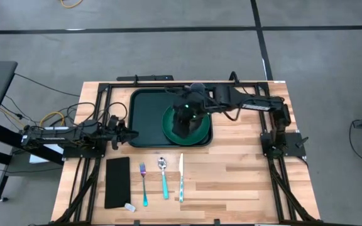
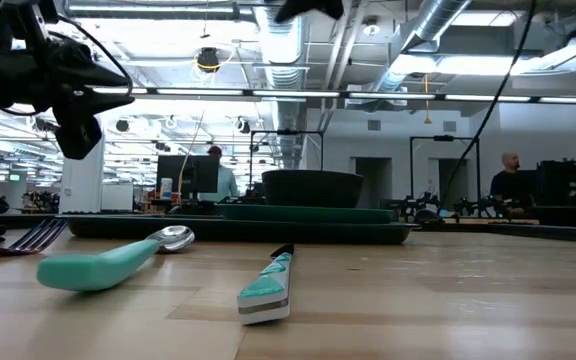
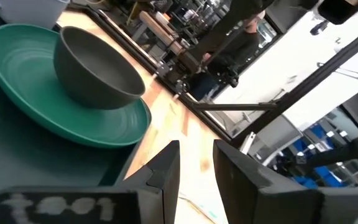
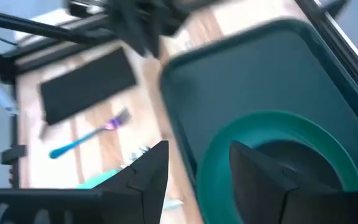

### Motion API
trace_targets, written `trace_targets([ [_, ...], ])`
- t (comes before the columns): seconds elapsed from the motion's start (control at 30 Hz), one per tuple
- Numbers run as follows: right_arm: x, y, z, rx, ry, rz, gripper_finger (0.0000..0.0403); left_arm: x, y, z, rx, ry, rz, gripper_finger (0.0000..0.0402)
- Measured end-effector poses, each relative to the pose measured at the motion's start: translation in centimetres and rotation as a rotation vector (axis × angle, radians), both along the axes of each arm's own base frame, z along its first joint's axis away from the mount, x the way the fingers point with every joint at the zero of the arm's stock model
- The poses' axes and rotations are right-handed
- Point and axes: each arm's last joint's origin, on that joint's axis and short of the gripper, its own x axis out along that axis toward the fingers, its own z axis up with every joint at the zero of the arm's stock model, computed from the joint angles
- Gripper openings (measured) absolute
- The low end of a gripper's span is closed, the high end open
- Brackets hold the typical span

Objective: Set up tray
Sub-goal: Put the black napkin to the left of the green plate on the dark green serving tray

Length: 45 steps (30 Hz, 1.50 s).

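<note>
The tray [image 1: 144, 119] lies at the table's [image 1: 244, 182] far middle, carrying one green plate [image 1: 168, 125] with one dark bowl [image 3: 95, 68] on it. The right gripper [image 1: 186, 114] hangs over that stack with fingers spread and empty; dropping carelessly, it could clip the bowl's rim and slide bowl and plate across the tray. The left gripper [image 1: 123, 132] waits just beside the tray's left edge, fingers parted with nothing between them, and a forward reach could nudge the tray askew. Off the tray lie one black napkin [image 1: 117, 182], one fork [image 1: 143, 183], one spoon [image 1: 163, 178] and one knife [image 1: 181, 177], all yet to be placed
</note>
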Motion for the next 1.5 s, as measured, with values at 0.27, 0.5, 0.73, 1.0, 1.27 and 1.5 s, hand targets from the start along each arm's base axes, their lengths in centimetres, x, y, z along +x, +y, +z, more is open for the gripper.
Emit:
trace_targets([
  [0.27, -2.4, 4.0, 2.7, -0.102, -0.09, 0.077, 0.0158, 0.0, 0.0, 0.3, -0.009, -0.027, -0.011, 0.0084],
  [0.5, -6.7, 3.5, 5.4, -0.172, -0.064, 0.098, 0.0157, 0.0, 0.0, 0.3, -0.009, -0.028, -0.007, 0.0084],
  [0.73, -11.9, 4.4, 9.8, -0.184, -0.247, 0.235, 0.0158, -0.3, 0.0, 2.0, 0.049, -0.073, 0.019, 0.0084],
  [1.0, -17.3, 5.1, 11.5, -0.181, -0.426, 0.329, 0.0151, -1.5, 0.3, 5.7, 0.129, -0.069, 0.121, 0.0084],
  [1.27, -21.0, 4.5, 6.2, -0.092, -0.729, 0.281, 0.0149, -2.7, 0.4, 7.9, 0.113, -0.036, 0.154, 0.0084],
  [1.5, -23.1, 3.9, 0.2, 0.037, -1.097, 0.245, 0.0148, -2.9, 0.2, 8.4, 0.006, 0.025, 0.094, 0.0084],
])
